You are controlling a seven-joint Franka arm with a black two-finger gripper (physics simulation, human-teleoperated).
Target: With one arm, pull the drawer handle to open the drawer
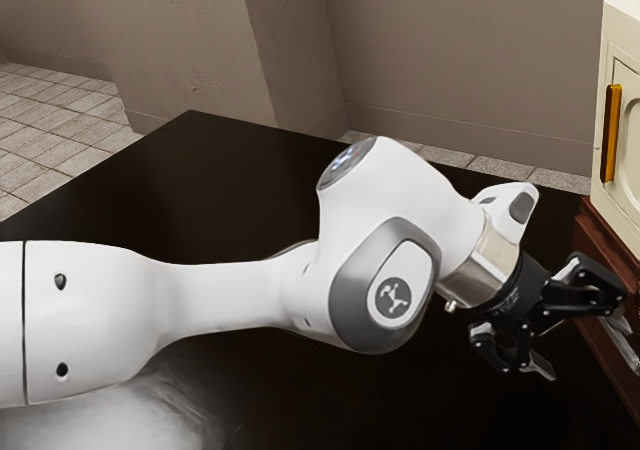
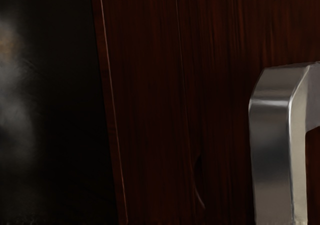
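- As the white arm (image 1: 230, 292) reaches over the dark tabletop (image 1: 190, 185), the black gripper (image 1: 585, 350) hangs close to the red-brown cabinet (image 1: 592, 232) at the exterior view's right, under the cream unit (image 1: 612, 185) with its amber handle (image 1: 612, 133).
- From where I stand, the gripper is released: its two fingers (image 1: 542, 367) stand wide apart, with nothing pinched that I can see.
- The drawer handle (image 2: 272, 145), a squared metal bar, stands out from the dark wooden drawer front (image 2: 150, 110), ahead of the gripper and off to one side of the wrist camera's aim. It lies further in from the wood's visible edge (image 2: 111, 105) than that aim does.
- Its long axis runs roughly alongside that edge, so I'd want one finger on each long side of the bar. Whether they are turned that way, I can't tell.
- The coming move, I reckon, is a small sideways shift away from the edge, then an advance until the bar sits between the fingers; closing and pulling come after.
- Go in without that shift and a fingertip may knock the bar or press on the wood.
- The drawer looks shut to me, so the pull seems all to do.
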